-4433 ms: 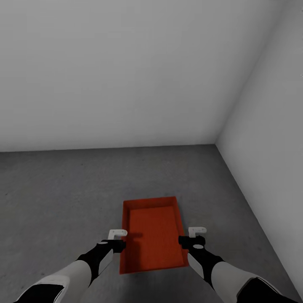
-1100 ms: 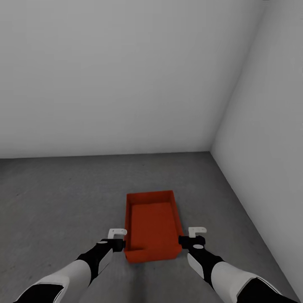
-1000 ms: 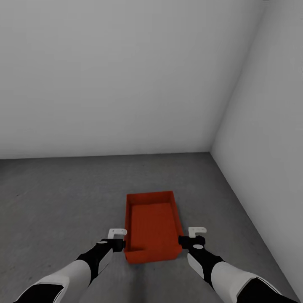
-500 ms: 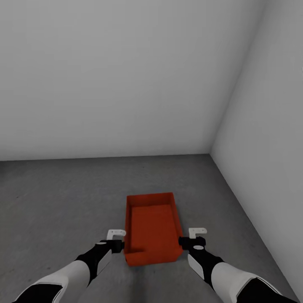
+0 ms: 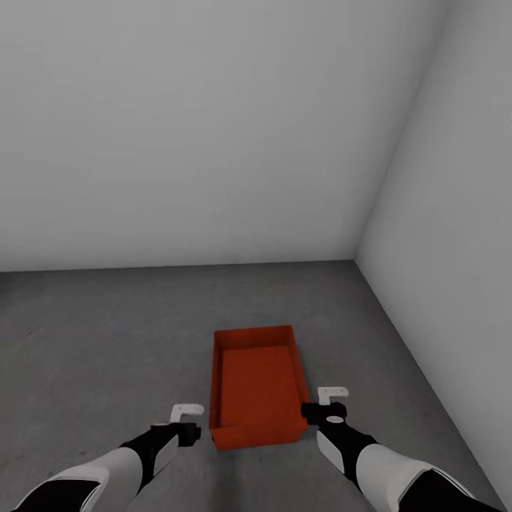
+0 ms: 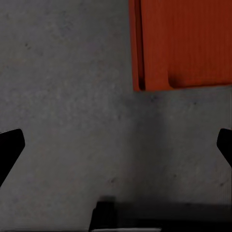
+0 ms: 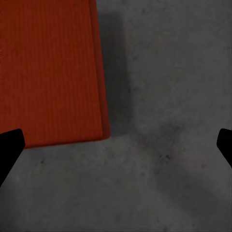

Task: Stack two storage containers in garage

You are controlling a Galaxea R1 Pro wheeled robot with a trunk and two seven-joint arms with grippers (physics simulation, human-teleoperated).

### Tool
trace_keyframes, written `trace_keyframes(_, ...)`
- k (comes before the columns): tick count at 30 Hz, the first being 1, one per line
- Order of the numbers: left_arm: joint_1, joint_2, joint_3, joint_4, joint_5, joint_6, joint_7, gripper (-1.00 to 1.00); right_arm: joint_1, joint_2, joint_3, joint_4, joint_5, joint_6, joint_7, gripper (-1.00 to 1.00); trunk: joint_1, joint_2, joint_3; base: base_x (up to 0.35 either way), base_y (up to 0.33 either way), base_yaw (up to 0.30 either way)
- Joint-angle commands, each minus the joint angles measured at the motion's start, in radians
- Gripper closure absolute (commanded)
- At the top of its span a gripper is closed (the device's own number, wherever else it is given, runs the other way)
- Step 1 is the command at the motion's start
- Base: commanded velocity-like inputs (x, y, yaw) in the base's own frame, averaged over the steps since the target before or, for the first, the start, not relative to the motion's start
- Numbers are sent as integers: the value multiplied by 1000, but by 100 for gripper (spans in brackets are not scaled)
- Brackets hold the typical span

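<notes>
Orange-red container lengthwise toward wall

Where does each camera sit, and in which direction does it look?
Head view: from the head, forward and down at the storage container on the floor; both arms, left claw and right claw show.
Left wrist view: above the floor, looking down; dark fingertips at the edges.
Right wrist view: likewise looking down; dark fingertips.
All three views share the container and the floor.
</notes>
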Motion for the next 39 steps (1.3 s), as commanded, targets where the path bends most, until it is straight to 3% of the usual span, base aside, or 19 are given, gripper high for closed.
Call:
trace_keyframes(1, 0, 0, -1, 0, 7, 6, 3, -100, -1, 0, 8, 1, -11, -3, -3, -100, 0, -1, -1, 0, 0, 0)
trace_keyframes(10, 0, 0, -1, 5, 40, 6, 3, -100, 0, 1, 8, 2, -11, -2, -2, -100, 0, -1, -1, 0, 0, 0)
trace_keyframes(39, 0, 2, 0, 7, 45, 9, 5, -100, 0, -1, 8, 2, -11, -1, -10, -100, 0, -1, -1, 0, 0, 0)
